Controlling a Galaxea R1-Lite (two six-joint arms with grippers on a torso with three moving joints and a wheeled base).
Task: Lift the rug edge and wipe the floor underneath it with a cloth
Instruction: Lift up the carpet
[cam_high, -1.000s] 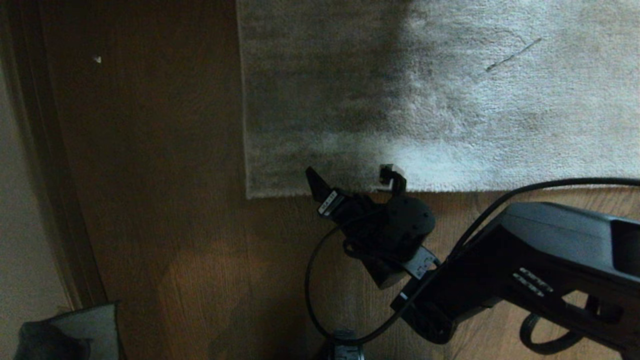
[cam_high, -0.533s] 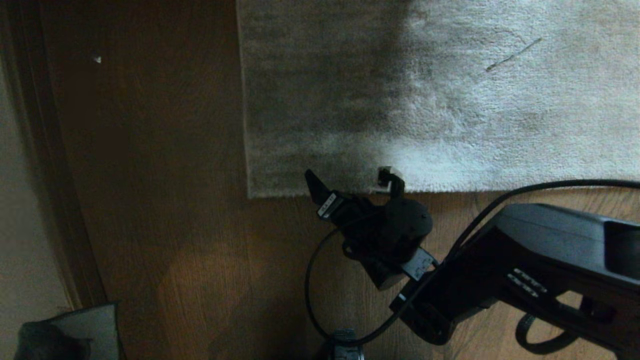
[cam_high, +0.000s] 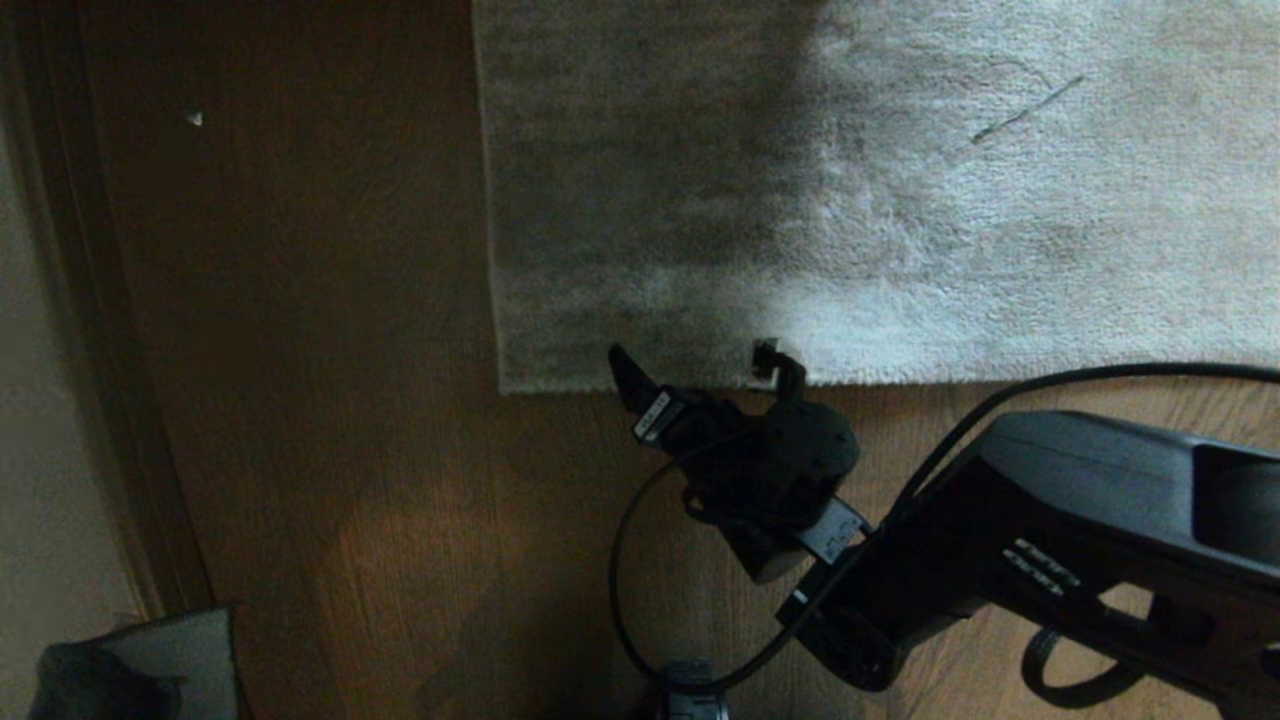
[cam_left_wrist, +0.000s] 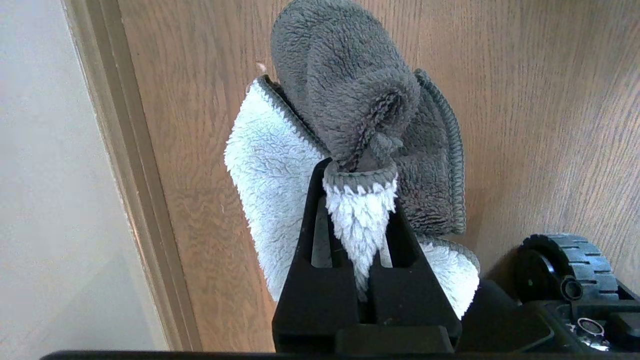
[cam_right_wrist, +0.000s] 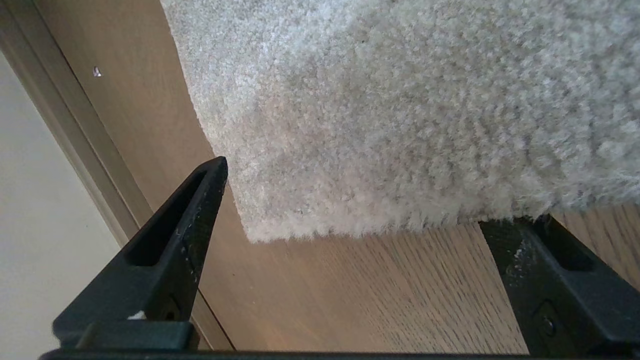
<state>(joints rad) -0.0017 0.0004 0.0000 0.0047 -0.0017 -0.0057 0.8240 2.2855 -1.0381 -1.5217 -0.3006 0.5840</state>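
The light grey plush rug (cam_high: 900, 200) lies flat on the brown wood floor (cam_high: 330, 420). Its near rug edge (cam_high: 950, 378) runs straight across to a corner (cam_high: 500, 388). My right gripper (cam_high: 695, 362) is open at that hem close to the corner, its jaws spanning a stretch of it. In the right wrist view the rug edge (cam_right_wrist: 360, 227) lies between the wide-apart fingers of that gripper (cam_right_wrist: 355, 192), and one fingertip (cam_right_wrist: 500, 235) is buried under the pile. My left gripper (cam_left_wrist: 359, 170) is shut on the grey-blue cloth (cam_left_wrist: 345, 90), low at the near left (cam_high: 170, 650).
A wooden skirting board (cam_high: 110, 400) and pale wall run along the left. A black cable (cam_high: 620, 560) loops beside the right wrist. The base's wheel (cam_left_wrist: 565, 265) sits close to the cloth. A white speck (cam_high: 195, 118) lies on the floor and a dark line (cam_high: 1025, 110) marks the rug.
The right gripper has edged slightly lower at the hem, and less of its right fingertip shows over the rug. The rug still lies flat. The left arm has not moved.
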